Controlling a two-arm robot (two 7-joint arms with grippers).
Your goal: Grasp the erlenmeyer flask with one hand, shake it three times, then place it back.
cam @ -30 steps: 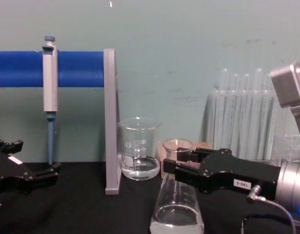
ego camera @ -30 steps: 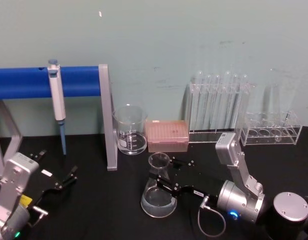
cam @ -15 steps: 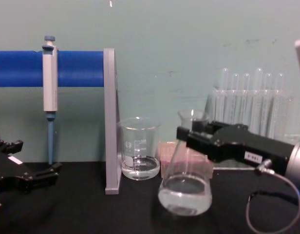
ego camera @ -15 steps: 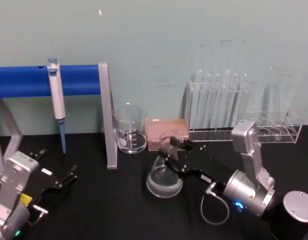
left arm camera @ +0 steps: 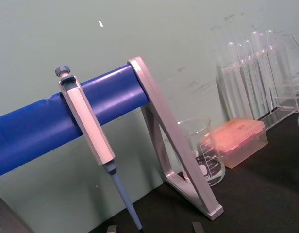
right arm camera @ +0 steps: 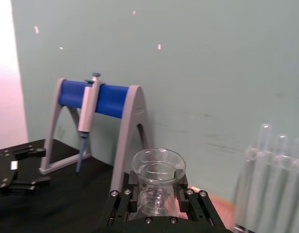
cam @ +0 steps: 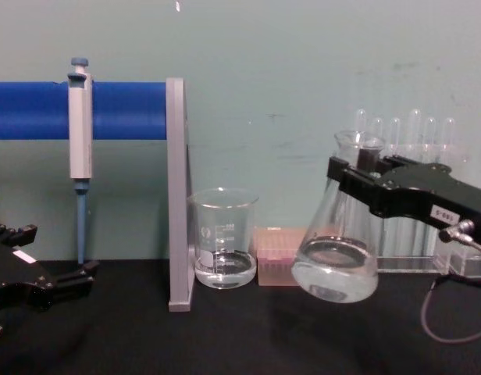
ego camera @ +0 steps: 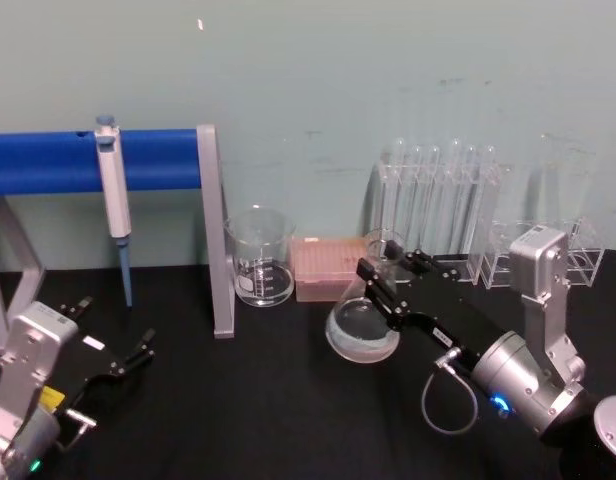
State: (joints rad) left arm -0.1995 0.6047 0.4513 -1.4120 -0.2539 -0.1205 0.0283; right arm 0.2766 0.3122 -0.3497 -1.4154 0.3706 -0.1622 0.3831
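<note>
Flask (right arm camera: 158,167) upright, neck pinched betw. right claw (right arm camera: 158,205) fingers. Behind: blue-barred stand (right arm camera: 115,101) w/ pipette (right arm camera: 86,109) hung on it. Left claw (right arm camera: 16,170) well apart, fingers spread, at black table (right arm camera: 67,196). Test tubes (right arm camera: 278,170) near.

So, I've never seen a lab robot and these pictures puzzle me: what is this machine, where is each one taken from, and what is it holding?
It is a two-armed robot. One camera looks down from its head, one across from its chest, and one sits on each wrist. The right gripper is shut on the neck of the erlenmeyer flask, holding it tilted above the table. The left gripper rests open at the left. Behind stand a beaker, a pink box, test tubes and a pipette on a blue stand.
</note>
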